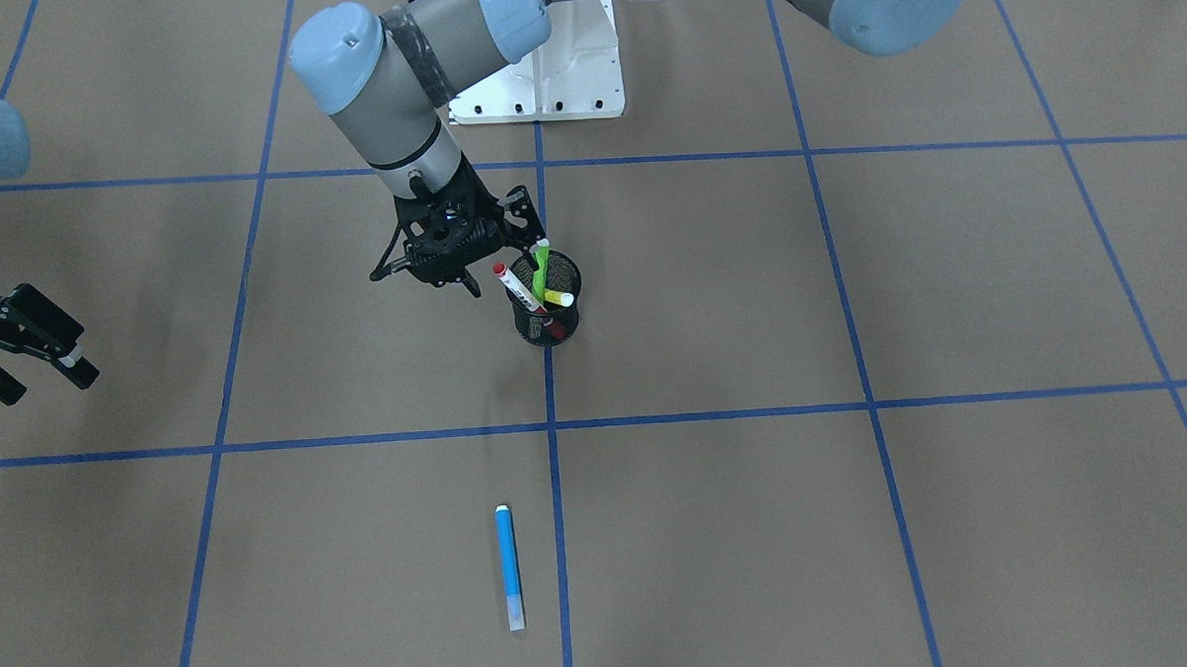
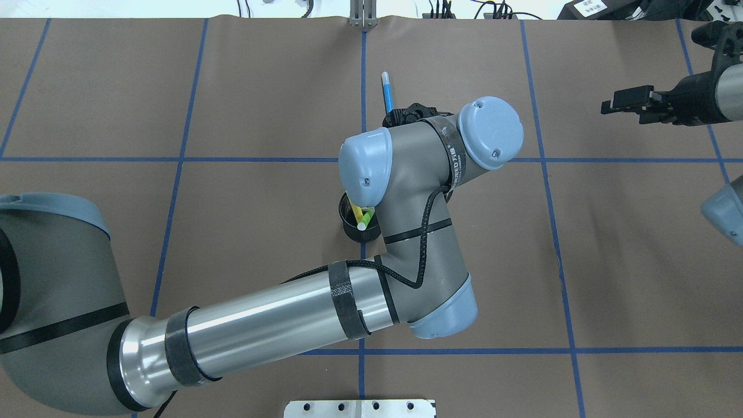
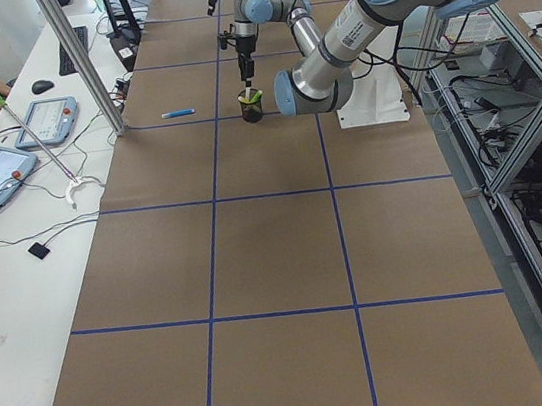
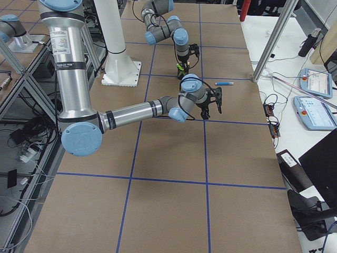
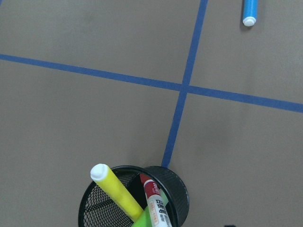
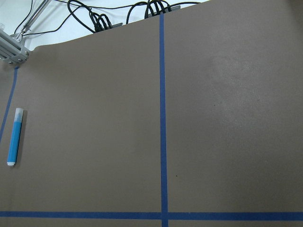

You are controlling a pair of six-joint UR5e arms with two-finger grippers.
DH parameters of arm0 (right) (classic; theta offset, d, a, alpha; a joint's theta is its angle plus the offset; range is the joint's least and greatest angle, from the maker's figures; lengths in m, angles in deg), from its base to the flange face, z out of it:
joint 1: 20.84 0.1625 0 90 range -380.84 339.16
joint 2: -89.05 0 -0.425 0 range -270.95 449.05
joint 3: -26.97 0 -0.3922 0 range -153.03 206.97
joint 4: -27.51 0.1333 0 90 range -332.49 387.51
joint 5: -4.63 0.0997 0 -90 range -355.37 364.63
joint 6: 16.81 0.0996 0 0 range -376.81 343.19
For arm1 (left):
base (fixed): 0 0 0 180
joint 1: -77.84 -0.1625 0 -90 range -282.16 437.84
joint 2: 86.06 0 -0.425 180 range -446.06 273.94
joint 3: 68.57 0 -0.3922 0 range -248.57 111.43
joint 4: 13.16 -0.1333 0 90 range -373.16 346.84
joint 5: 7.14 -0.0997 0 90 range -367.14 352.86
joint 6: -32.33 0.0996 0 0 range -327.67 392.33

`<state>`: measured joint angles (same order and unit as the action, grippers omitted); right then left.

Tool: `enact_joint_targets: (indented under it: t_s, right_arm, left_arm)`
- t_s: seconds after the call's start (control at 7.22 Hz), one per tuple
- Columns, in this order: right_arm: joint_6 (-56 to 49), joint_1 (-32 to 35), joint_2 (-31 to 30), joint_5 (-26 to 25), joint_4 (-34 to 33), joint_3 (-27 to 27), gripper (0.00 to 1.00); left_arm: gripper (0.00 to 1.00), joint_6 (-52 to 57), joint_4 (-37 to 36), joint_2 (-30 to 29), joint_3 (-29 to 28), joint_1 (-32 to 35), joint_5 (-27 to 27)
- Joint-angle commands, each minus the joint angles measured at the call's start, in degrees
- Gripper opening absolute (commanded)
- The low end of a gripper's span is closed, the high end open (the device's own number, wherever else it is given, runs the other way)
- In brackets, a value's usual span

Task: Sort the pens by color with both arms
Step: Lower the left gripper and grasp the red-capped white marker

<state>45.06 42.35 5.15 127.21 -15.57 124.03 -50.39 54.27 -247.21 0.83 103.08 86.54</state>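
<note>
Hovering with left tool (image 1: 498, 246), seemingly parted, empty, mesh cup (image 1: 549, 325) just beside; idling right tool (image 1: 42, 377), spread. Next: dip in, pinch red pen.

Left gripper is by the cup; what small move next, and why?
Probably slide the left gripper over the cup and centre it on the red pen. That pen sticks up nearest the gripper; the yellow pen and green pen lean farther off, and the blue pen already lies on the table.
</note>
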Motion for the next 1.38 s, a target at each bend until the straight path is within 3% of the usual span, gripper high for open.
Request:
enact_joint_targets:
  t_s: [0.0,0.14,0.28,0.42,0.55,0.83,1.25]
  right_arm:
    - [0.00,0.00,-0.03,-0.05,0.01,-0.20,0.98]
    - [0.00,0.00,-0.03,0.03,0.01,-0.11,0.98]
    - [0.00,0.00,-0.03,0.12,0.01,-0.11,0.98]
    - [0.00,0.00,-0.03,0.12,0.01,0.06,0.98]
    - [0.00,0.00,-0.03,0.21,0.01,0.15,0.98]
    - [0.00,0.00,0.06,-0.05,0.10,-0.20,0.98]
    - [0.18,-0.09,0.23,-0.32,0.01,-0.37,0.98]
  left_arm:
    - [0.68,-0.17,0.16,0.23,0.12,-0.28,0.01]
    - [0.65,-0.25,0.16,0.58,0.12,-0.54,0.10]
    - [0.47,-0.34,0.16,0.49,0.12,-0.54,0.10]
    - [0.16,-0.34,0.16,0.49,0.47,-0.54,0.18]
    - [0.00,-0.34,0.16,0.58,0.91,-0.54,0.27]
    - [0.00,-0.25,-0.10,0.76,2.31,-0.45,0.36]
    - [0.00,-0.25,-9.92,0.93,15.46,1.47,0.10]
